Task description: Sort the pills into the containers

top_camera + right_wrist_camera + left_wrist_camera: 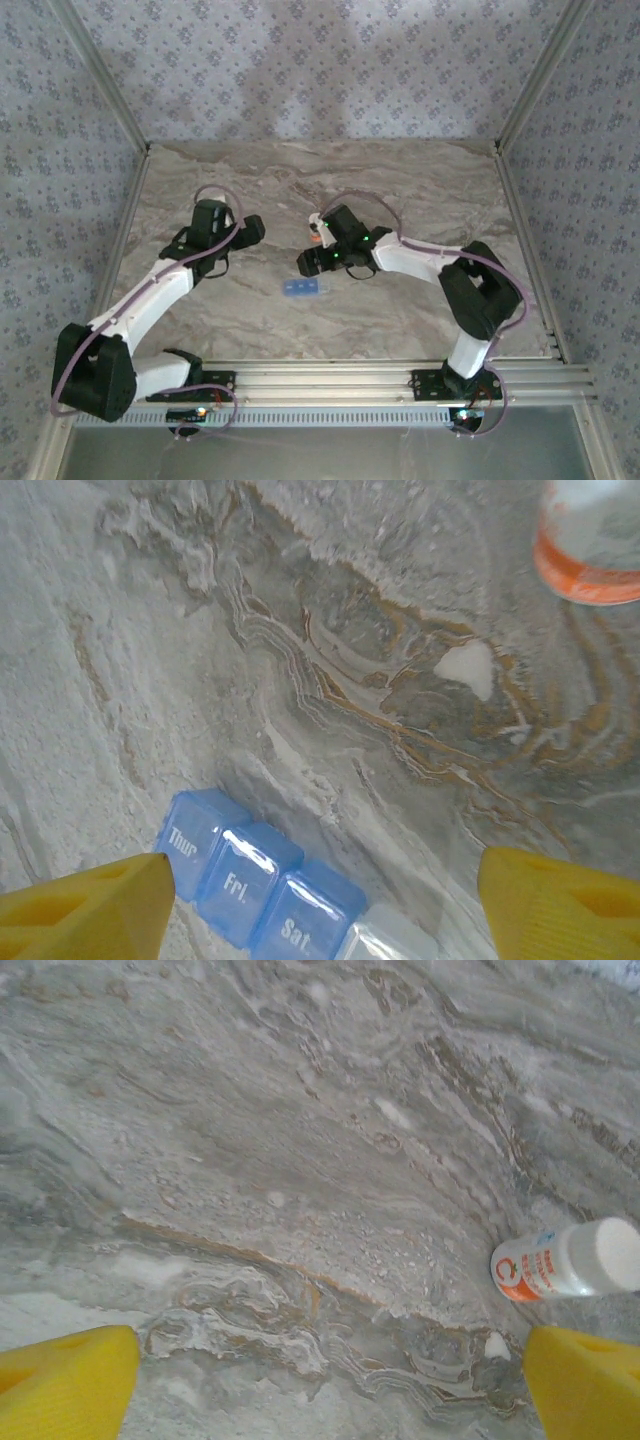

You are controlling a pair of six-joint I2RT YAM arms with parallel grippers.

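White-and-orange bottle (560,1262) on grey marble tabletop (300,1140); floral-patterned walls (300,70) around.

I count two arms: one left arm (150,295) and one right arm (420,258). Each carries one gripper: left gripper (248,232), right gripper (306,263).

There is one pill box (306,288). The right wrist view gives me three blue compartments (240,880), marked Thur, Fri and Sat, plus one clear compartment (385,940).

There is one bottle (565,1260).
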